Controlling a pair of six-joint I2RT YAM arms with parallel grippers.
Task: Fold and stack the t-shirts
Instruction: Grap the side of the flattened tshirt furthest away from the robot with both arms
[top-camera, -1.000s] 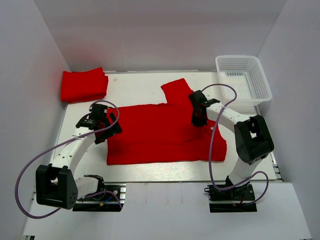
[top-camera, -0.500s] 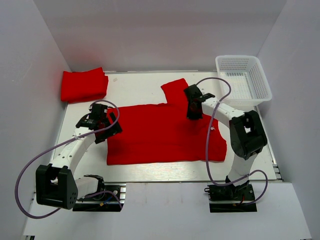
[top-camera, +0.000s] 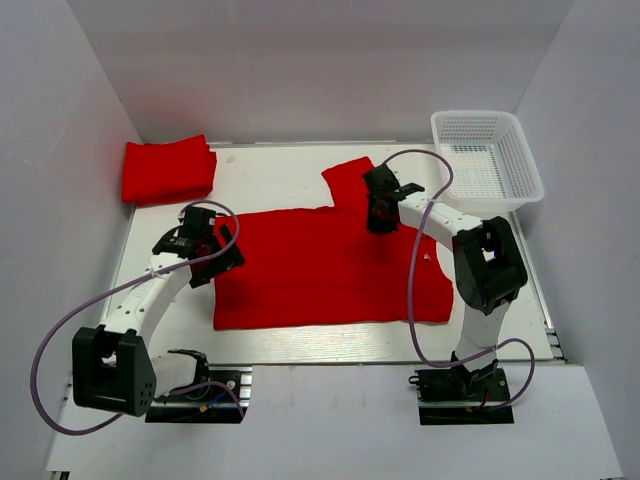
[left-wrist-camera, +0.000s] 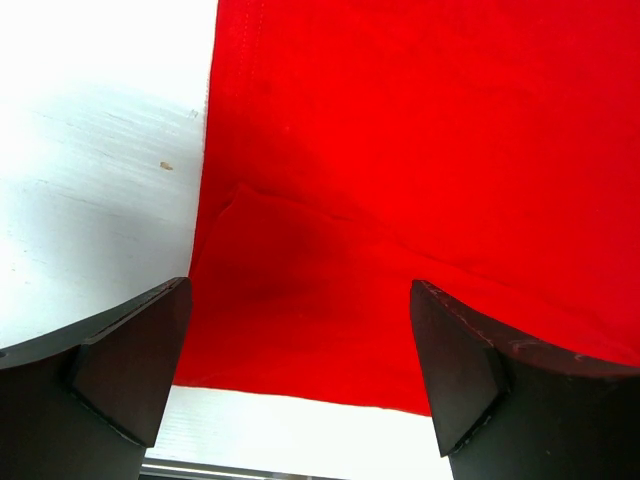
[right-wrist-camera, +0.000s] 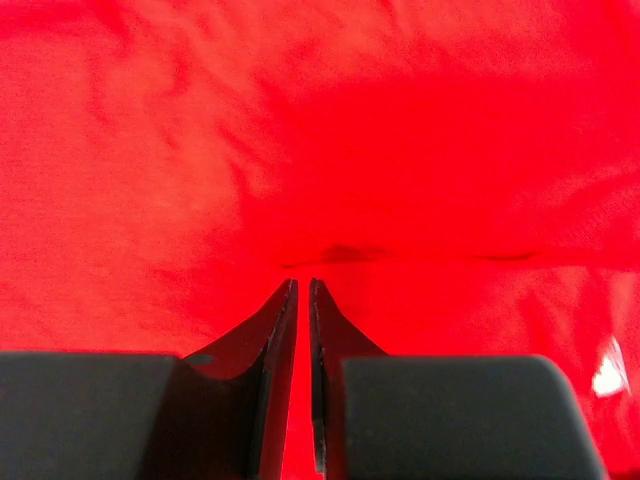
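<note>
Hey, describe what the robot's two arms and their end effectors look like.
The left arm and right arm look alike: white links, bulky black joint housings, black base plates. A thin purple cable loops off each. The left end effector has broad dark wedge fingers; the right end effector has fingers tapering to thin blades.

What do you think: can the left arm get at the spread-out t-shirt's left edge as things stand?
Probably yes: the left gripper hangs open directly over the spread t-shirt at its left edge, and nothing lies between it and the cloth.
</note>
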